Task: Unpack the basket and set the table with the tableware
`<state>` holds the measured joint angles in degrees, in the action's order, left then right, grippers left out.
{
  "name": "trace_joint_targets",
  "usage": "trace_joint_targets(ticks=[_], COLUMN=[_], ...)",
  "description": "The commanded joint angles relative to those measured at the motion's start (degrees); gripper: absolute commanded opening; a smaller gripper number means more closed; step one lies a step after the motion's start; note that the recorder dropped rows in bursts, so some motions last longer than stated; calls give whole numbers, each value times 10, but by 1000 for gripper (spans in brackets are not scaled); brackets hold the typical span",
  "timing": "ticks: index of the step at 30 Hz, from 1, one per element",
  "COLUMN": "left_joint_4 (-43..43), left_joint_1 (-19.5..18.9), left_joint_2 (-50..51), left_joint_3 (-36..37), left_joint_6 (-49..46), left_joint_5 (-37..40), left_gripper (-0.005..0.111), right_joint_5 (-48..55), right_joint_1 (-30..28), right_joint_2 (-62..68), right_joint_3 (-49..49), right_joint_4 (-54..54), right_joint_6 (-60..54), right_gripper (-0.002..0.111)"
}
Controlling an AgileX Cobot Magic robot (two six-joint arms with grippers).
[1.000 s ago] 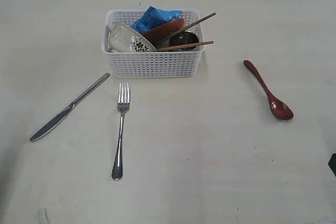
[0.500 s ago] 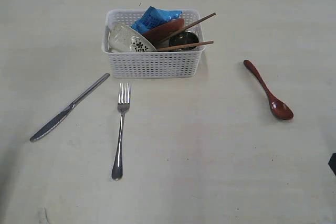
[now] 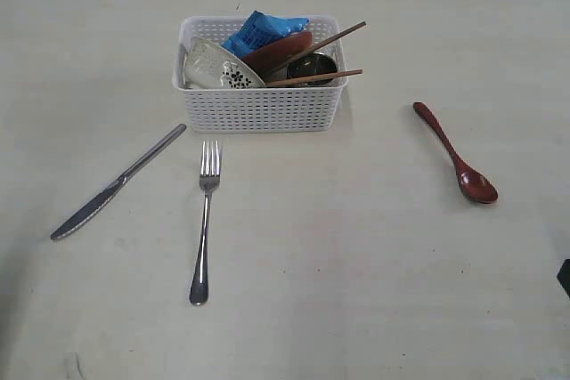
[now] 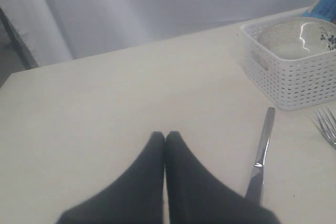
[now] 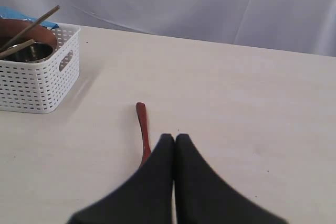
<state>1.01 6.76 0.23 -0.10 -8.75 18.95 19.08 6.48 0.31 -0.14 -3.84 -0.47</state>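
The white lattice basket [image 3: 260, 106] stands on the beige table [image 3: 356, 255], far middle. Inside it lie a pale bowl [image 3: 214, 67], a reddish-brown plate [image 3: 278, 49], a steel cup [image 3: 313, 66] and two wooden chopsticks [image 3: 313, 77]. On the table to its front left lie a steel knife [image 3: 116, 183] and a fork [image 3: 205, 220]; a dark red spoon [image 3: 454, 153] lies to its right. My left gripper [image 4: 166, 136] is shut and empty, above bare table beside the knife [image 4: 261, 156]. My right gripper [image 5: 174, 138] is shut and empty, over the spoon [image 5: 142, 129], whose bowl it hides.
A blue chip bag [image 3: 260, 29] stands at the back of the basket. A grey curtain closes off the far table edge. A dark bit of the right arm [image 3: 565, 278] shows at the exterior view's right edge.
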Motion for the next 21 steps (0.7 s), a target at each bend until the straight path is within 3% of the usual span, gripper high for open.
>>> trace_joint_targets(ticks=[1,4,6,7,10,12,15,17,21], left_joint_4=[3,6,-67,-164,-238,-287,-287,-284,-283], left_joint_1=[3,3,3,3,3,3,3,3,3], left_joint_2=[-2,-2,-2,-2,-2,-2,-2,6,114], left_joint_3=[1,1,1,1,1,1,1,-23,-102], left_joint_6=[0,0,2,2,13,102,192,195,147], left_joint_5=[-6,-30,-100,-146,-245,-312,-298,-234,-149], left_gripper=[0,0,0,0,0,0,0,0,0], right_joint_5=[-1,-1,-1,-1,-1,-1,-1,-1,-1], right_joint_1=[-4,-4,-4,-4,-4,-4,-4,-4,-4], right_joint_2=[-3,-3,-3,-3,-3,-3,-3,-3,-3], right_joint_3=[1,1,1,1,1,1,1,1,1], right_joint_4=[2,2,2,2,2,2,2,2,2], right_joint_6=[1,1,1,1,1,1,1,1,1], right_gripper=[0,0,0,0,0,0,0,0,0])
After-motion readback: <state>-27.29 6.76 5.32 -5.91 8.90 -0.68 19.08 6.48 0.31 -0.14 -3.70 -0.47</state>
